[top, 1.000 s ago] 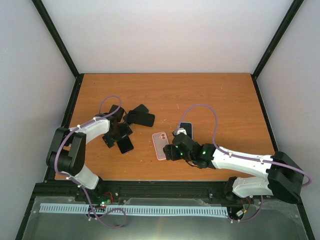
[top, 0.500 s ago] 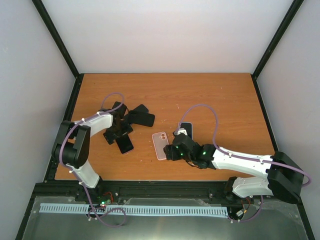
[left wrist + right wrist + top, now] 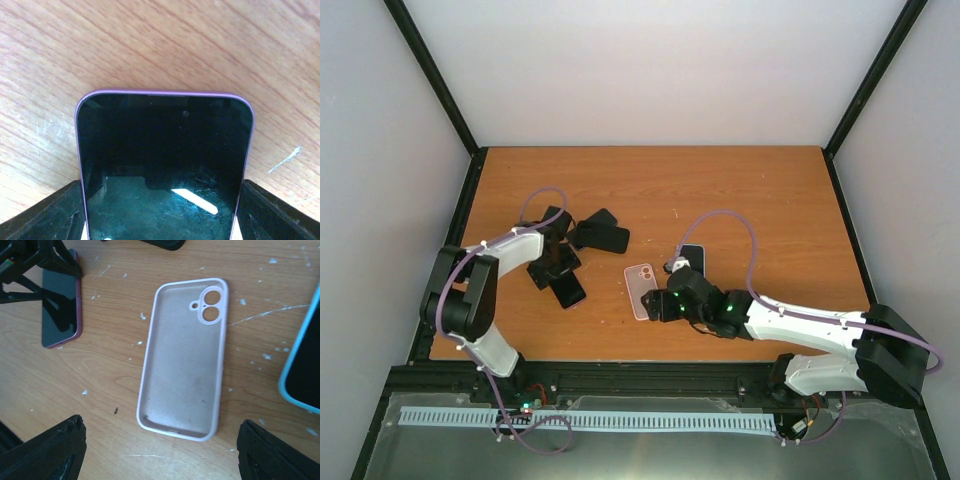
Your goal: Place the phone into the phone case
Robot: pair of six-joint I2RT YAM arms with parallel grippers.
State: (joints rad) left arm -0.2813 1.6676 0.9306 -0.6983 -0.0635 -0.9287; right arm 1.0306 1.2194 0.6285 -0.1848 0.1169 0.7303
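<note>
Wide orange table (image 3: pixel 740 190), and at centre of the overhead view the right gripper (image 3: pixel 160 432) hangs with fingers spread wide over the pink phone case (image 3: pixel 182 360), which lies open side up. Left of centre, the left gripper (image 3: pixel 161 187) straddles the purple-edged phone (image 3: pixel 165 135), flat and screen up. There's a finger at each long edge, but clamped or merely touching, I cannot tell.
</note>
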